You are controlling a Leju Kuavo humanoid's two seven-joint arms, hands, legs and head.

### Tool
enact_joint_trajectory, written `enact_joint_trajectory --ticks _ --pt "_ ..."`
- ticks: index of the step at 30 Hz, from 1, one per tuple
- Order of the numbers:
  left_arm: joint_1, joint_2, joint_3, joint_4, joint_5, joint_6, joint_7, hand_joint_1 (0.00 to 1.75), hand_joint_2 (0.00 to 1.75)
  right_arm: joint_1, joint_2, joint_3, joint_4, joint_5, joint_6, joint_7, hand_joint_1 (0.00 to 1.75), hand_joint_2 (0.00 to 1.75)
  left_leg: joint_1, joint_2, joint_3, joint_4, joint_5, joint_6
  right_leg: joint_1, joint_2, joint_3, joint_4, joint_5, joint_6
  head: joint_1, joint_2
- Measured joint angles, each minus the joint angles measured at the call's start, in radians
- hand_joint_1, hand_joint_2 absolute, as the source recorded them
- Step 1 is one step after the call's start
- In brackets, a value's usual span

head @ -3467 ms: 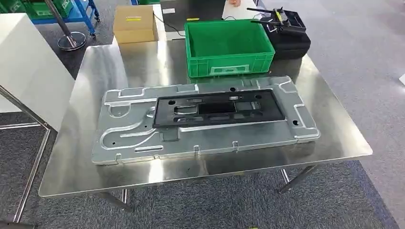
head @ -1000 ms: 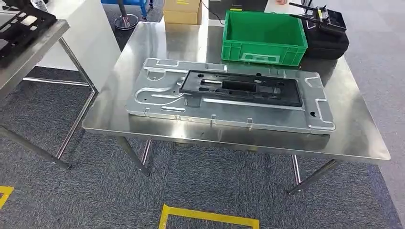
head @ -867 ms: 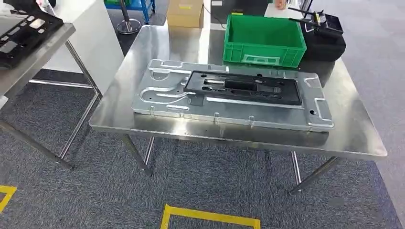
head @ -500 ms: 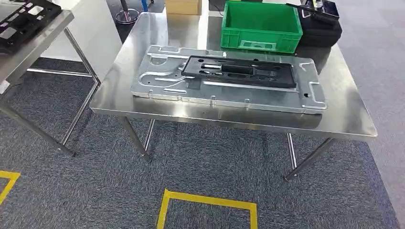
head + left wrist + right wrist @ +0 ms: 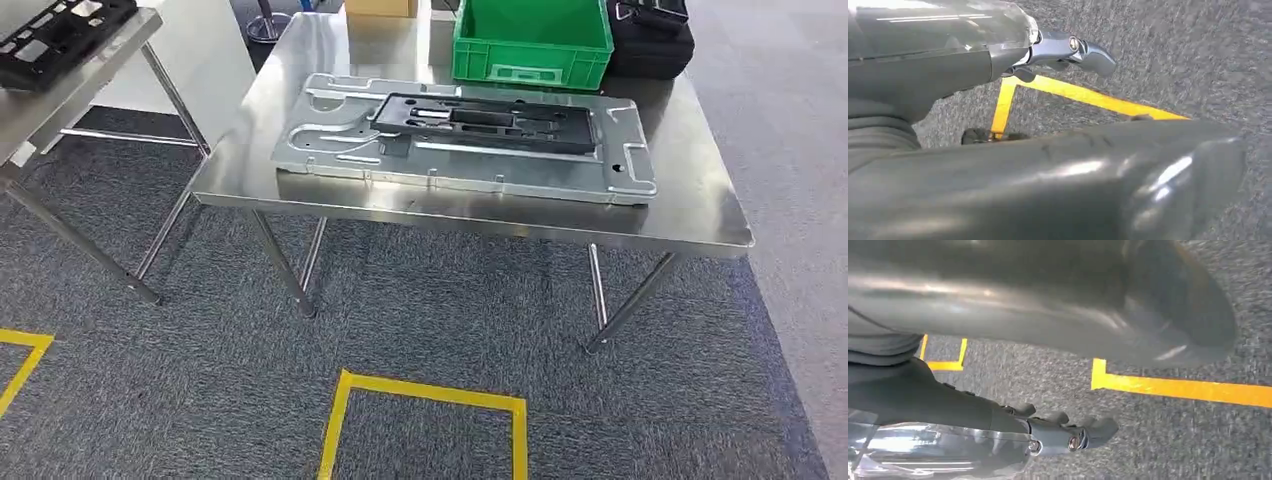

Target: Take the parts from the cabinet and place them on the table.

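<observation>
1. The floor (image 5: 150, 400) is grey carpet with yellow tape (image 5: 430, 392) lines on it. The head view sees a wide part of it. Each wrist view sees a small part close up.
2. A shiny metal table (image 5: 690, 200) stands on the carpet, out in front.
3. A second metal table (image 5: 60, 100) stands at the far left. A black part (image 5: 60, 25) with many holes lies on top of it.
4. A big silver plate (image 5: 330, 150) lies flat on the shiny table, near its front edge.
5. A long black part (image 5: 485, 122) lies flat on top of the silver plate.
6. A green bin (image 5: 530, 40) sits on the table behind the plate. A black case (image 5: 650, 45) sits just beside the bin, at the table's back right corner. A brown box (image 5: 380, 7) is at the back, left of the bin.
7. The left wrist view looks down at the carpet and a yellow tape line. The left hand (image 5: 1013, 170) is a big grey shape, with a dark finger (image 5: 1073, 50) sticking out straight. It holds nothing. I cannot tell how far apart the fingers are.
8. The right wrist view also looks down at carpet and yellow tape. The right hand (image 5: 1048, 305) is a big grey blur, with dark fingers (image 5: 1068, 432) reaching out. It holds nothing. I cannot tell how wide it is open.
</observation>
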Motion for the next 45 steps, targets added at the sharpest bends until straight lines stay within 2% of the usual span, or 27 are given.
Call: enact_joint_trajectory --ticks 3,4,5,7,8,10,12,13,14,15,18,19,22,24,26,28,29,30,33,34,36,38,39,41,43,44,45 --pt "0.005 0.000 0.000 0.000 0.000 0.000 0.000 0.00 0.00 0.004 0.000 0.000 0.000 0.000 0.000 -0.006 0.00 0.00 -0.003 0.001 -0.020 -0.008 0.033 0.024 -0.002 0.000 -0.006 -0.009 0.028 0.021 0.001 0.000" --pt "0.002 -0.001 0.000 0.000 0.000 0.000 0.001 0.00 0.00 0.003 -0.002 0.000 0.000 0.000 -0.001 -0.006 0.00 0.00 0.001 0.008 -0.033 -0.012 0.048 0.033 -0.008 0.008 -0.017 0.008 -0.005 0.025 -0.001 0.000" --pt "0.001 -0.001 0.000 0.000 0.000 0.000 0.001 0.00 0.00 0.003 -0.001 0.000 0.000 0.001 -0.001 -0.006 0.00 0.00 0.002 0.007 -0.051 -0.012 0.061 0.045 -0.009 0.010 -0.033 0.051 -0.074 0.027 0.002 0.000" --pt "0.004 -0.001 0.000 0.000 0.000 0.001 0.001 0.00 0.00 0.004 -0.001 0.000 0.001 0.001 0.000 -0.006 0.00 0.00 0.001 0.007 -0.083 -0.010 0.086 0.045 -0.014 0.012 -0.062 0.184 -0.191 0.034 0.003 0.000" --pt "0.005 -0.001 0.000 0.000 0.000 0.001 0.001 0.00 0.00 0.004 -0.001 0.000 0.001 0.001 0.000 -0.006 0.00 0.00 0.001 0.007 -0.101 -0.007 0.098 0.043 -0.014 0.012 -0.074 0.252 -0.217 0.038 0.003 0.000" --pt "0.004 -0.002 0.000 0.000 0.000 0.001 0.002 0.00 0.00 0.003 -0.002 0.000 0.001 0.002 0.001 -0.006 0.00 0.00 0.002 0.007 -0.142 0.007 0.121 0.038 -0.018 0.012 -0.052 0.292 -0.166 0.043 0.003 0.000" --pt "0.004 -0.005 0.000 0.000 0.001 0.001 0.002 0.00 0.00 0.003 -0.003 0.000 0.001 0.004 0.002 -0.006 0.00 0.00 0.005 0.007 -0.183 0.027 0.136 0.031 -0.022 0.012 0.041 0.188 -0.090 0.045 0.003 0.000" --pt "0.004 -0.006 0.000 0.000 0.001 0.001 0.002 0.00 0.00 0.001 -0.003 0.000 0.000 0.005 0.003 -0.006 0.00 0.00 0.005 0.007 -0.198 0.039 0.142 0.026 -0.025 0.013 0.108 0.101 -0.091 0.044 0.003 0.000" --pt "0.004 -0.006 0.000 0.000 0.001 0.000 0.002 0.00 0.00 -0.002 -0.003 0.000 0.000 0.007 0.007 -0.007 0.00 0.00 0.000 0.005 -0.212 0.053 0.146 0.021 -0.021 0.015 0.175 0.001 -0.134 0.043 0.003 0.000" --pt "0.003 -0.008 0.000 0.000 0.001 0.000 0.003 0.00 0.00 -0.005 -0.005 0.000 0.000 0.010 0.010 -0.008 0.00 0.00 0.000 0.006 -0.217 0.059 0.152 0.013 -0.017 0.017 0.191 -0.045 -0.159 0.032 0.001 0.000" --pt "0.002 -0.007 0.000 0.000 0.001 0.000 0.003 0.00 0.00 -0.002 -0.005 -0.002 0.000 0.007 0.019 -0.010 0.00 0.00 0.002 0.006 -0.222 0.052 0.173 -0.008 -0.016 0.014 0.173 -0.039 -0.143 0.006 0.005 0.000" --pt "0.003 -0.007 0.000 0.000 0.002 0.000 0.003 0.00 0.00 -0.004 -0.005 -0.004 0.001 0.005 0.020 -0.010 0.00 0.00 0.006 0.003 -0.229 0.064 0.158 -0.014 -0.019 0.009 0.164 -0.040 -0.130 -0.005 0.004 0.000" --pt "0.006 -0.008 0.000 0.000 0.007 0.000 0.006 0.00 0.00 -0.002 -0.005 -0.004 0.001 0.017 0.025 -0.009 0.00 0.00 0.011 0.002 -0.288 0.239 -0.011 -0.029 -0.016 0.006 0.131 -0.039 -0.102 -0.019 0.003 0.000" --pt "0.007 -0.008 0.000 0.000 0.008 0.000 0.008 0.00 0.00 0.000 -0.005 -0.004 0.001 0.032 0.025 -0.012 0.00 0.00 0.012 0.002 -0.314 0.360 -0.040 -0.033 -0.013 0.006 0.109 -0.036 -0.087 -0.018 0.003 0.000" --pt "0.008 -0.008 0.001 0.000 0.008 0.000 0.013 0.00 0.00 0.002 -0.005 -0.004 0.001 0.037 0.025 -0.019 0.00 0.00 0.012 0.001 -0.261 0.317 0.012 -0.030 -0.012 0.006 0.091 -0.031 -0.077 -0.014 0.002 0.000" --pt "0.006 -0.008 0.001 0.000 0.008 0.000 0.014 0.00 0.00 0.002 -0.005 -0.006 0.001 0.021 0.030 -0.019 0.00 0.00 0.011 -0.009 -0.125 0.120 0.060 -0.016 -0.010 0.017 0.082 -0.026 -0.069 -0.007 0.002 0.000" --pt "0.005 -0.005 0.001 0.000 0.008 0.000 0.014 0.00 0.00 0.000 -0.002 -0.012 0.001 0.008 0.034 -0.020 0.00 0.00 0.010 -0.048 -0.072 0.035 0.038 -0.005 -0.013 0.017 0.077 -0.024 -0.066 -0.003 0.003 0.000" --pt "0.008 -0.005 0.000 0.000 0.007 0.000 0.014 0.00 0.00 -0.004 0.000 -0.017 0.001 0.000 0.037 -0.024 0.00 0.00 0.010 -0.052 -0.060 0.019 0.042 -0.003 -0.010 0.019 0.073 -0.023 -0.062 0.003 0.003 0.000" --pt "0.011 -0.005 0.001 0.000 0.008 0.000 0.015 0.00 0.00 -0.005 0.001 -0.033 0.001 -0.007 0.042 -0.029 0.00 0.00 0.003 -0.032 -0.069 0.013 0.048 0.014 -0.012 0.035 0.070 -0.027 -0.047 0.025 0.002 0.000" --pt "0.010 -0.007 0.001 0.000 0.008 0.000 0.015 0.00 0.00 -0.005 0.000 -0.037 0.001 -0.007 0.043 -0.033 0.00 0.00 0.017 -0.024 -0.066 -0.004 0.061 0.026 -0.012 0.035 0.067 -0.019 -0.053 0.028 0.002 0.000" --pt "0.008 -0.007 0.001 0.000 0.007 0.000 0.015 0.00 0.00 -0.005 0.002 -0.043 0.002 -0.007 0.051 -0.045 0.00 0.00 0.013 -0.010 -0.075 -0.007 0.071 0.038 -0.014 0.028 0.021 0.069 -0.125 0.033 0.008 0.000" --pt "0.010 -0.007 0.001 0.000 0.007 0.000 0.015 0.00 0.00 -0.005 0.002 -0.049 0.002 -0.007 0.053 -0.045 0.00 0.00 0.009 0.008 -0.087 -0.003 0.074 0.041 -0.018 0.027 -0.057 0.239 -0.205 0.042 0.009 0.000" --pt "0.010 -0.007 0.001 0.000 0.007 0.000 0.015 0.00 0.00 -0.004 0.002 -0.052 0.002 -0.007 0.053 -0.045 0.00 0.00 0.008 0.016 -0.093 0.002 0.075 0.041 -0.019 0.027 -0.079 0.293 -0.217 0.046 0.009 0.000" --pt "0.009 -0.007 0.001 0.000 0.007 0.000 0.015 0.00 0.00 -0.001 0.002 -0.055 0.002 -0.006 0.054 -0.047 0.00 0.00 0.008 0.028 -0.100 0.011 0.074 0.039 -0.020 0.021 -0.045 0.243 -0.171 0.049 0.009 0.000" --pt "0.009 -0.008 0.001 0.000 0.006 0.000 0.015 0.00 0.00 -0.002 0.001 -0.056 0.001 -0.005 0.055 -0.058 0.00 0.00 0.008 0.042 -0.100 0.020 0.069 0.033 -0.021 0.000 0.056 0.066 -0.090 0.045 0.009 0.000" --pt "0.008 -0.008 0.001 0.000 0.006 0.000 0.015 0.00 0.00 -0.004 0.002 -0.057 0.001 -0.005 0.056 -0.063 0.00 0.00 0.006 0.048 -0.101 0.025 0.066 0.028 -0.018 -0.035 0.094 -0.008 -0.082 0.040 0.009 0.000" --pt "0.008 -0.008 0.001 0.000 0.006 0.000 0.015 0.00 0.00 -0.008 0.001 -0.058 0.001 -0.005 0.056 -0.063 0.00 0.00 -0.001 0.053 -0.105 0.035 0.060 0.020 -0.009 -0.034 0.091 -0.017 -0.084 0.030 0.008 0.000"
